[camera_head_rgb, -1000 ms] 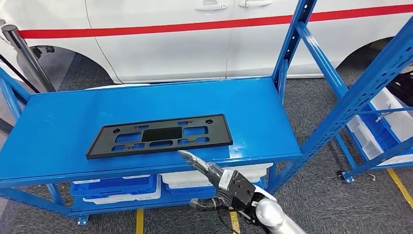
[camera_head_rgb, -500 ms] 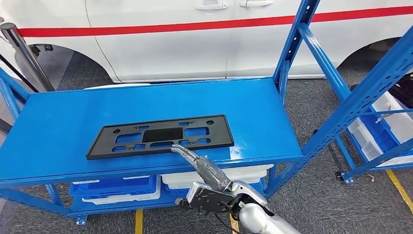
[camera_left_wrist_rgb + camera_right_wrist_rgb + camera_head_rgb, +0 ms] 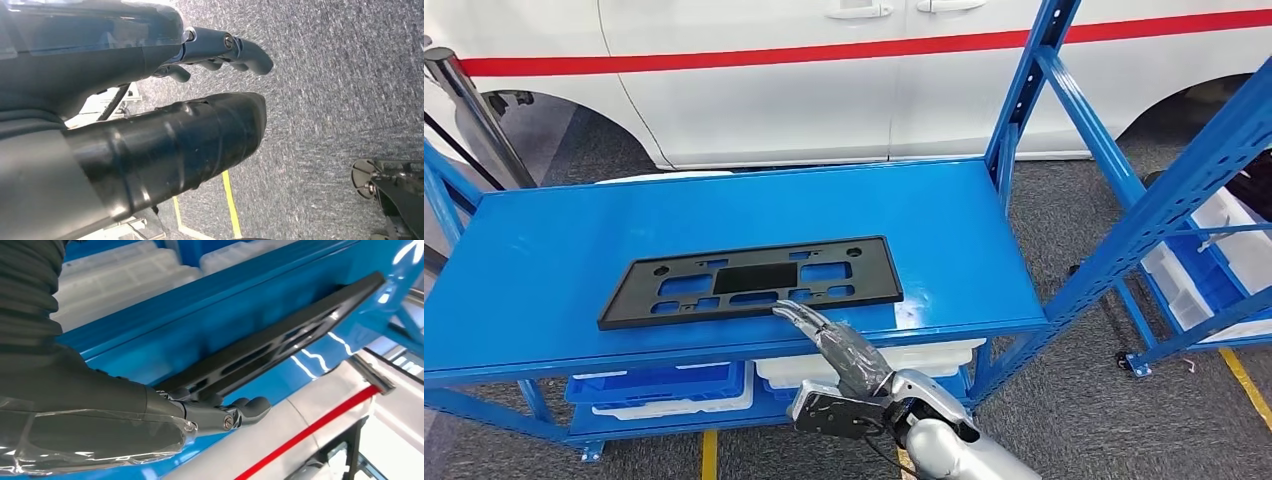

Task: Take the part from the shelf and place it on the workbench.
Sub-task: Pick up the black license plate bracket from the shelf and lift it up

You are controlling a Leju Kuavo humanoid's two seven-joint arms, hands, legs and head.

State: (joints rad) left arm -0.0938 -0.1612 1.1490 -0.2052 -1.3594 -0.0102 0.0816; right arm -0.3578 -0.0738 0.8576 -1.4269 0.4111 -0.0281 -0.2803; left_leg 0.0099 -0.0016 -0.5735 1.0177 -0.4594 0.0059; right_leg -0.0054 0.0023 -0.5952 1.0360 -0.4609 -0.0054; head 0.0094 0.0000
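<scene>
Right robot hand (image 3: 829, 340) fingers extended, holding nothing, fingertips at near edge of black part (image 3: 749, 281), flat on blue shelf (image 3: 944, 230)

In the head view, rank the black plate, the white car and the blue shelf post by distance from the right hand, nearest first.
1. Black plate: lying on the blue shelf top, at the fingertips of the right hand.
2. Blue shelf post: upright at the shelf's back right corner.
3. White car: behind the shelf.

The part (image 3: 751, 280) is a flat black plastic plate, long and rectangular, with several cut-out slots and small round holes. It lies flat on the blue shelf (image 3: 544, 260), lengthwise along the shelf's front edge and near it.
</scene>
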